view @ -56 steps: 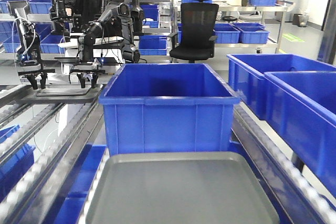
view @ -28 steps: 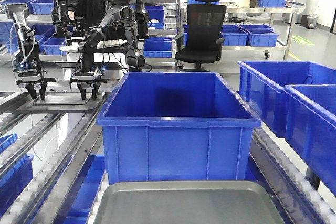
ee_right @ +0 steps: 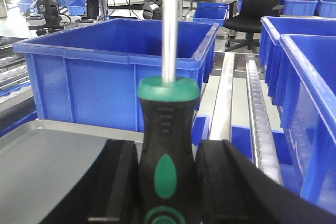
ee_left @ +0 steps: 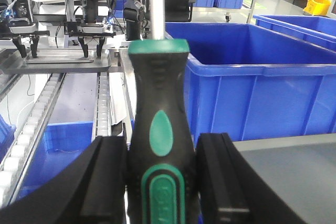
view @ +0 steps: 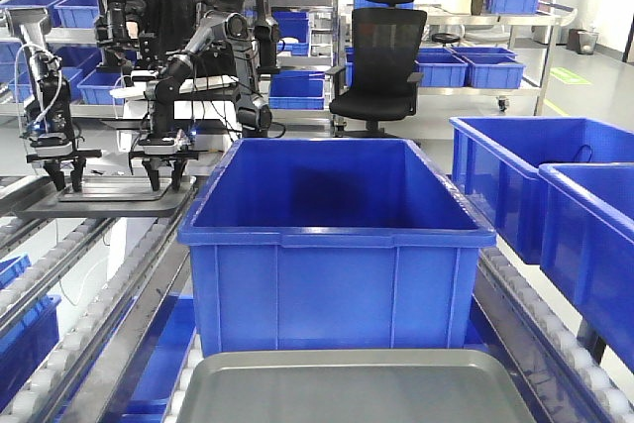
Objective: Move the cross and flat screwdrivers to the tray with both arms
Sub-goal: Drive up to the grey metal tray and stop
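Leftmost in the front view, a steel roller conveyor lane (view: 94, 314) is seen. A dark flat tray (view: 119, 203) sits far along it, with two distant black robot arms (view: 161, 96) hung over it. At centre, a deep blue plastic bin (view: 337, 235) is set square across the lane, and only its own blue walls are seen inside. Just in front of its near wall lies the shallow grey metal tray (view: 357, 388), cut off by the bottom edge, with its low rim and bare grey floor shown. A black office chair (view: 381, 56) is seen beyond the bin. At right, a second roller rail (view: 555, 344) runs alongside, and two more blue bins (view: 515, 185) are set past it, with a narrow gap to the centre bin.

In the left wrist view, open aisle over the rollers is seen at left. The left gripper (ee_left: 163, 182) is clamped on the handle of the first green-and-black screwdriver (ee_left: 160, 103), black fingers (ee_left: 105, 182) pressed against both sides, metal shaft pointed to the top edge. The tray rim is seen at lower right. Whether the tool is over it cannot be told.

In the right wrist view, the tray floor is seen at lower left. The right gripper (ee_right: 168, 192) is closed on the second green-and-black screwdriver (ee_right: 168, 124), shaft up. A roller rail and a blue bin wall stand near at right.
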Controlling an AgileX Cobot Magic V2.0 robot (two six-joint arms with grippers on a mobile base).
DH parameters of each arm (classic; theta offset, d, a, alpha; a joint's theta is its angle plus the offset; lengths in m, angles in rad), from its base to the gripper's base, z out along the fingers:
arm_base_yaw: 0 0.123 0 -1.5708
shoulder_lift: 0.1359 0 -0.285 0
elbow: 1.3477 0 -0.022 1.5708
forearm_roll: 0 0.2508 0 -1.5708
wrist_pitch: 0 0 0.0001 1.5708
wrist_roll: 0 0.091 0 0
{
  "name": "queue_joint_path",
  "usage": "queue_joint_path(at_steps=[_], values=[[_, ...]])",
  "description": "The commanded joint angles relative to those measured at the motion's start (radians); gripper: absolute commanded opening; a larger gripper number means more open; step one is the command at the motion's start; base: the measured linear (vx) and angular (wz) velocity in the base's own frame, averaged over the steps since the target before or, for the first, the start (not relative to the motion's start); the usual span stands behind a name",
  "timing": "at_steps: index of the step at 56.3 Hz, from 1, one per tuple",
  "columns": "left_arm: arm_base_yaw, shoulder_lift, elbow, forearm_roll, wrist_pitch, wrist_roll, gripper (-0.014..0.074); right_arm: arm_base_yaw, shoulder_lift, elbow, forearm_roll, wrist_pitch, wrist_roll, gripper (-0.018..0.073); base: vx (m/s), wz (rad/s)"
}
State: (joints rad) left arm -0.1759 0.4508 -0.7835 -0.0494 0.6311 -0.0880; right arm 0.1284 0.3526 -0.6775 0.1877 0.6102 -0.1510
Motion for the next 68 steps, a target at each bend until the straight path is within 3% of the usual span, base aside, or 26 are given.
queue_joint_path(at_steps=[1, 32, 48, 62, 68], values=[[-0.002, 0.011, -0.022, -0.009, -0.091, -0.003, 0.0003, -0.002, 0.01, -0.028, 0.005, -0.099, 0.0, -0.0008, 0.0, 0.0], [-0.002, 0.011, -0.022, -0.009, -0.112, -0.007, 0.0003, -0.002, 0.01, -0.028, 0.013, -0.101, 0.003, -0.0008, 0.0, 0.0], [-0.002, 0.025, -0.019, -0.038, -0.184, -0.023, 0.0003, -0.002, 0.066, -0.029, -0.023, -0.091, -0.026, -0.0008, 0.0, 0.0], [-0.004, 0.212, -0.108, -0.075, -0.014, -0.006, 0.0003, -0.002, 0.367, -0.18, -0.025, 0.047, -0.026, -0.0008, 0.0, 0.0], [-0.007, 0.32, -0.159, -0.158, 0.016, 0.026, 0.0003, -0.002, 0.509, -0.284, -0.013, 0.119, -0.025, -0.0008, 0.0, 0.0]])
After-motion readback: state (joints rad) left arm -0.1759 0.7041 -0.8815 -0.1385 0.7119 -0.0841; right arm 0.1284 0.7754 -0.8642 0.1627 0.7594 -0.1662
